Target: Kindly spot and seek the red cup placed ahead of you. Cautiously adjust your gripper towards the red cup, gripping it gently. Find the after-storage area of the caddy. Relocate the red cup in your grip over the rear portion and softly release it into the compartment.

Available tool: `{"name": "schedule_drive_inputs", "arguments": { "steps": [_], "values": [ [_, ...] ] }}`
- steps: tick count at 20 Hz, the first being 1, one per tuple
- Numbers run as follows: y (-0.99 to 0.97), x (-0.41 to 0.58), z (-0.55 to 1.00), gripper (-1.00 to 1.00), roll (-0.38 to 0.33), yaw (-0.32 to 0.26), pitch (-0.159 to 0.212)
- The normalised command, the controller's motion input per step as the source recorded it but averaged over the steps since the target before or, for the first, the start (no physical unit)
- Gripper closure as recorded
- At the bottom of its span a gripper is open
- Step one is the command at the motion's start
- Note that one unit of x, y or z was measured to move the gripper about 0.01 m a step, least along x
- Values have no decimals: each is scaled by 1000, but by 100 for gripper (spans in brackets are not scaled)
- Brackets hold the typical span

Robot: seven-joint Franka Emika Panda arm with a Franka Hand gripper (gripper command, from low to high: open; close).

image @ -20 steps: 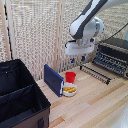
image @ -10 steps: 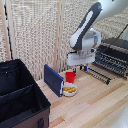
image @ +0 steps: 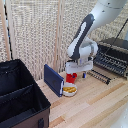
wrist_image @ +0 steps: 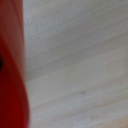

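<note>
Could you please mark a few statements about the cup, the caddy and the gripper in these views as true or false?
1. The red cup lies inside the caddy. False: it is on the wooden table, apart from the caddy, beside the white bowl.
2. The gripper is down at the red cup. True.
3. The white bowl holds yellow food. True.
4. The dark blue box lies flat on the table. False: it stands on edge beside the bowl.
5. The caddy sits at the exterior view's right. False: it is at that view's left.
</note>
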Motion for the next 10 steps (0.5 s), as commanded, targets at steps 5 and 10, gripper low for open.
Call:
{"name": "schedule_drive_inputs", "arguments": {
  "steps": [5, 10],
  "values": [
    [139, 6, -121, 100, -39, 0, 0],
    [13, 0, -1, 100, -1, -4, -14]
  ]
}}
